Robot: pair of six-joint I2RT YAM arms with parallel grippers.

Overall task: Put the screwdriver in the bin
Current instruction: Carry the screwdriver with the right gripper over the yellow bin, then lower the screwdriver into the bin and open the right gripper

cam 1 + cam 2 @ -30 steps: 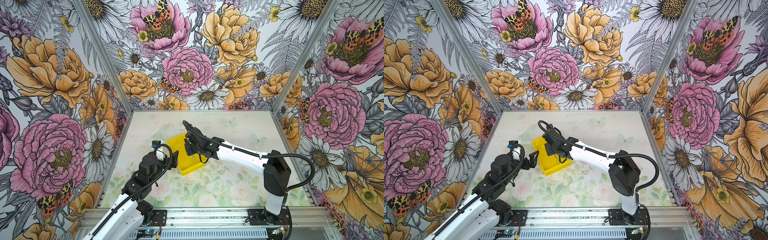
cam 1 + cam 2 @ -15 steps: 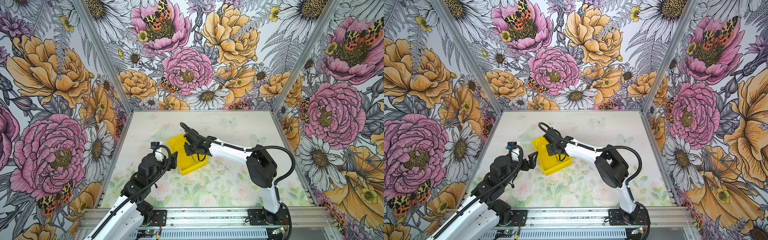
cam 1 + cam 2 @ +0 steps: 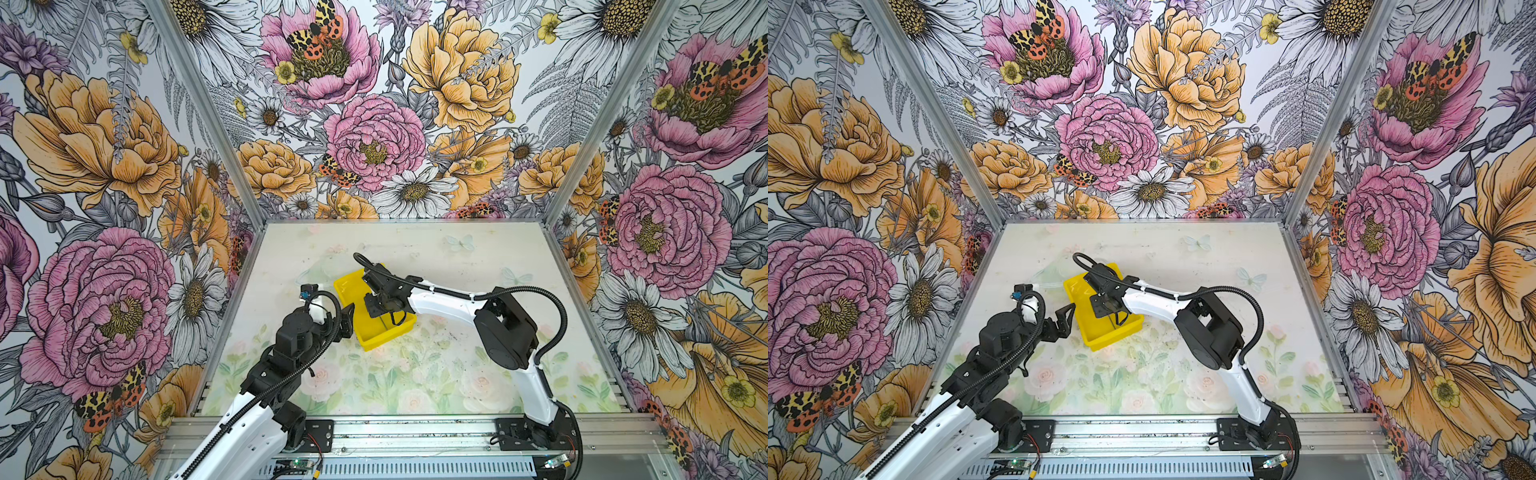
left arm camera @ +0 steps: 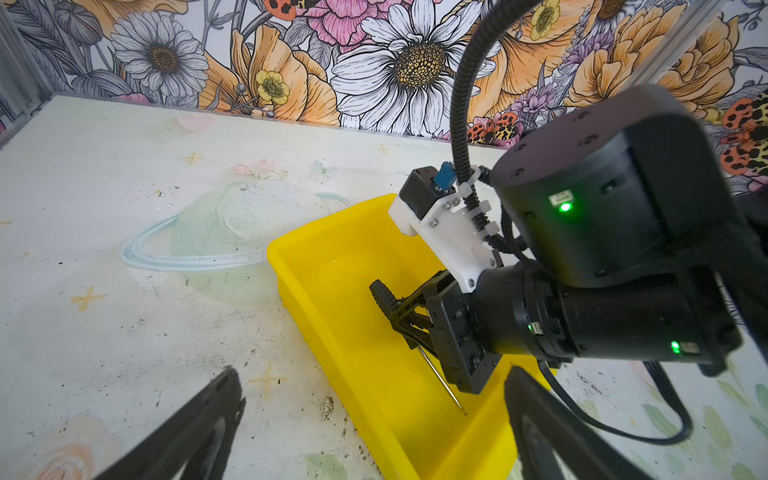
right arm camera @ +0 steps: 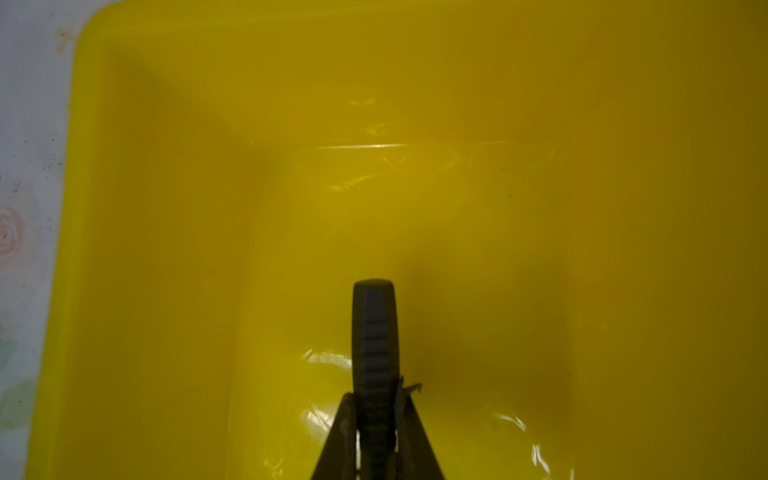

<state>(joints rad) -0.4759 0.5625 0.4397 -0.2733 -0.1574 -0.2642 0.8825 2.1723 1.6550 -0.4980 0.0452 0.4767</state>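
A: Inside the yellow bin (image 4: 332, 266), right gripper (image 4: 384, 297) pinched on the screwdriver (image 4: 442, 382)?
B: Yes, thin shaft slants below its fingers. Left gripper (image 3: 347, 318) spread, beside the bin.

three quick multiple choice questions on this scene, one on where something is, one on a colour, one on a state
1. Where is the right hand?
A. Over the inside of the bin
B. On the bare table, away from the bin
C. Against the back wall

2. What colour is the bin?
A. Blue
B. Yellow
C. White

3. How do the left hand's jaws stand?
A. Shut on the bin's rim
B. Shut on a screwdriver
C. Open, holding nothing

Key: 1 A, the right hand sits between the walls of the bin in the left wrist view. 2 B, its walls and floor are bright yellow in every view. 3 C, the left hand shows spread fingers beside the bin with nothing between them.
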